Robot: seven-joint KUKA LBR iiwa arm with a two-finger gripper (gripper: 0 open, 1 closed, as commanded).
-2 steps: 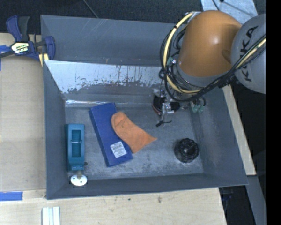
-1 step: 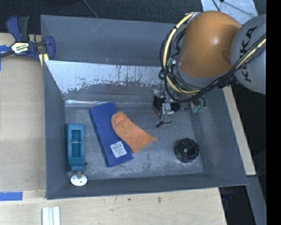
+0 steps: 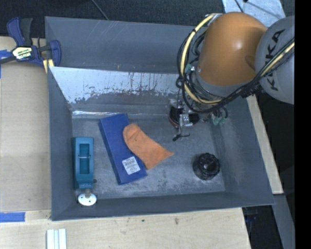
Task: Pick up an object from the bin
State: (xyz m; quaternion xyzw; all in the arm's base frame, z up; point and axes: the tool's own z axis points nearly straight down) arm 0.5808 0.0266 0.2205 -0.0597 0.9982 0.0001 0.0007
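Observation:
My gripper [image 3: 180, 133] hangs below the orange dome over the right middle of the bin floor, its tip above bare floor. To its left lies an orange-brown cloth [image 3: 143, 146], draped partly over a flat blue packet [image 3: 121, 148] with a white label. A black round knob-like thing [image 3: 206, 166] sits below and to the right of the gripper. Nothing shows between the fingers.
A teal-blue tool with a white round end [image 3: 84, 165] lies along the bin's left side. The arm and its cables hang over the upper right of the bin.

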